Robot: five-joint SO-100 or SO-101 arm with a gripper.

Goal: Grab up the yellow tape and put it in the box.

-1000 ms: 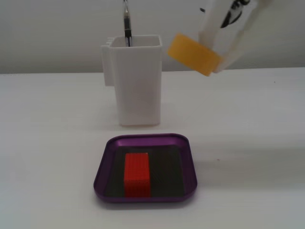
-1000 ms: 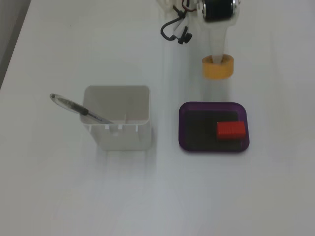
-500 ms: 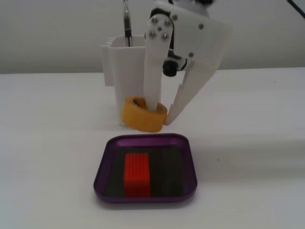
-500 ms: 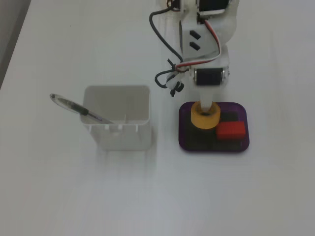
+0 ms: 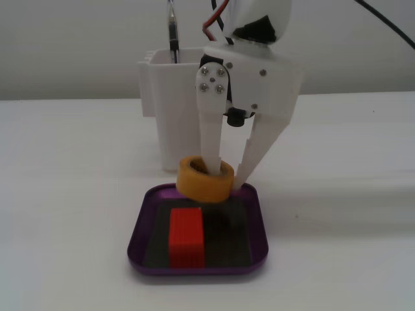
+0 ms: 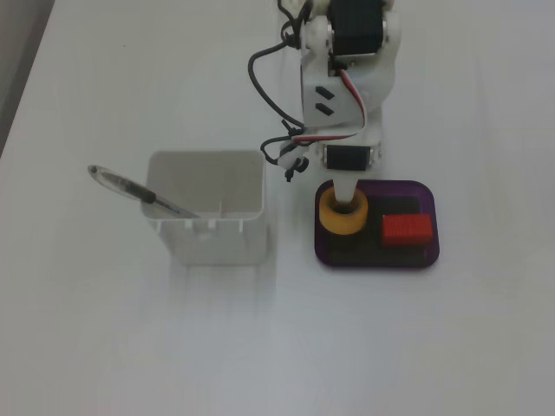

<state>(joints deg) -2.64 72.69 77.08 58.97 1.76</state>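
Front fixed view: white bench point(image 5: 71, 194). Purple box point(image 5: 198, 267) sits near centre, dark floor. Red block point(image 5: 187, 238) lies in the box, near-left part of the floor. Tape point(image 5: 205, 179) is at the far edge of the box, tilted, raised a little over the far rim, not flat on the floor. White pincer point(image 5: 227, 175) comes down from above. One finger goes into the tape's hollow core, the other finger point(image 5: 259, 152) runs down the outside on the right, tip at the box's far-right rim. Pincer is clamped on the tape wall, one finger inside and one outside. White container point(image 5: 165, 110) stands just behind the box, partly hidden by the arm. A dark pen point(image 5: 172, 32) sticks up out of it. Red and black wires run at the top of the arm.

Top fixed view: arm point(image 6: 347, 78) comes in from the far side, black cable loops on its left. Box point(image 6: 378, 260) is right of centre. Tape point(image 6: 342, 213) is over the box's left part, overlapping the left rim. Pincer point(image 6: 346, 198) tip sits in the core; the outer finger is hidden under the arm here. Block point(image 6: 408, 230) lies in the right part of the box, near the tape but apart. Container point(image 6: 208, 208) stands left of the box, apart from it, open top. Pen point(image 6: 139, 191) leans out over its left wall. Bench point(image 6: 130, 347) is white.
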